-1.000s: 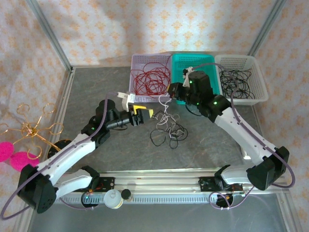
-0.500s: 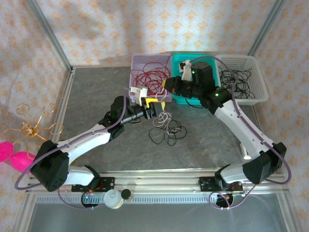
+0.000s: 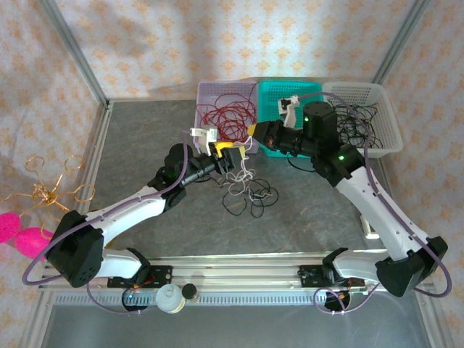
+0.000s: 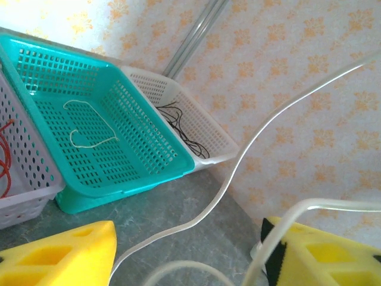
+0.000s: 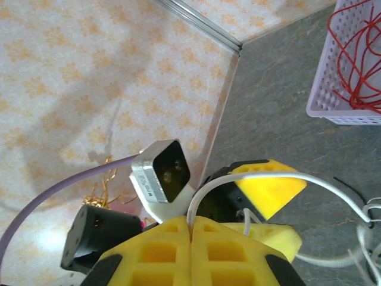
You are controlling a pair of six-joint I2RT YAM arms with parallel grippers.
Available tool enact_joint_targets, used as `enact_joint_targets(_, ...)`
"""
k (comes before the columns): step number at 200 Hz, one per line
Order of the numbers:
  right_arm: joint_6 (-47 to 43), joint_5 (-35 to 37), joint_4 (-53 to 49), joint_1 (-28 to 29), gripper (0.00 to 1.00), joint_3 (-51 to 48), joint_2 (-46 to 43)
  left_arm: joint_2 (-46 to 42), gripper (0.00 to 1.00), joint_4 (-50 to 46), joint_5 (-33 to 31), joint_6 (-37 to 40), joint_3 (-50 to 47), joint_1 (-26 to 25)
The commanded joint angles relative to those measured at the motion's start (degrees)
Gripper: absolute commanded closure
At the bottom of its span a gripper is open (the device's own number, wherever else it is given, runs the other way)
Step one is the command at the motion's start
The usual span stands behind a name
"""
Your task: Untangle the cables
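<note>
Pulling-free step, seemingly: right gripper [image 3: 253, 131], upper centre, pinches tight on a white cable [image 5: 280, 177]; left gripper [image 3: 233, 154] stands part-open, gripping nothing; next, draw it clear of the tangle [image 3: 250, 197].

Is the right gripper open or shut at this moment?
Shut on a cable. The right gripper has its yellow fingers pressed together with no gap, and a white cable comes out from between their tips.

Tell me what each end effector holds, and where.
The right end effector pinches a white cable on its strand; the left end effector is open, empty.
</note>
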Motion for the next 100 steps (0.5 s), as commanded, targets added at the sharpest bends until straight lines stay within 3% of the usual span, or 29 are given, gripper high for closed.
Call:
enact_joint_targets(1, 1.84, -0.78, 2.85, 0.06, 1.00, 0.30, -1.50, 1.21, 0.37, 1.06, 0.57, 0.37, 1.61, -0.03)
enact_joint_targets(25, 2.05, -0.61, 2.51, 0.07, 1.00, -0.03, -1.61, 1.57, 0.57, 1.76, 1.05, 0.18, 2.01, -0.48)
enact_joint_targets(47, 2.94, -1.19, 2.59, 0.17, 1.00, -0.39, -1.42, 1.01, 0.61, 1.78, 0.83, 0.70, 2.65, -0.93)
enact_joint_targets(81, 3.42, 2.33, 1.43, 0.19, 1.00, -0.17, -1.36, -1.09, 0.93, -0.92, -1.96, 1.35, 3.74, -1.41)
enact_joint_targets(100, 3.60, 5.47, 0.20, 0.15, 1.00, -0.12, -1.19, -3.92, 0.98, -3.29, -3.29, 1.50, 3.18, -1.97)
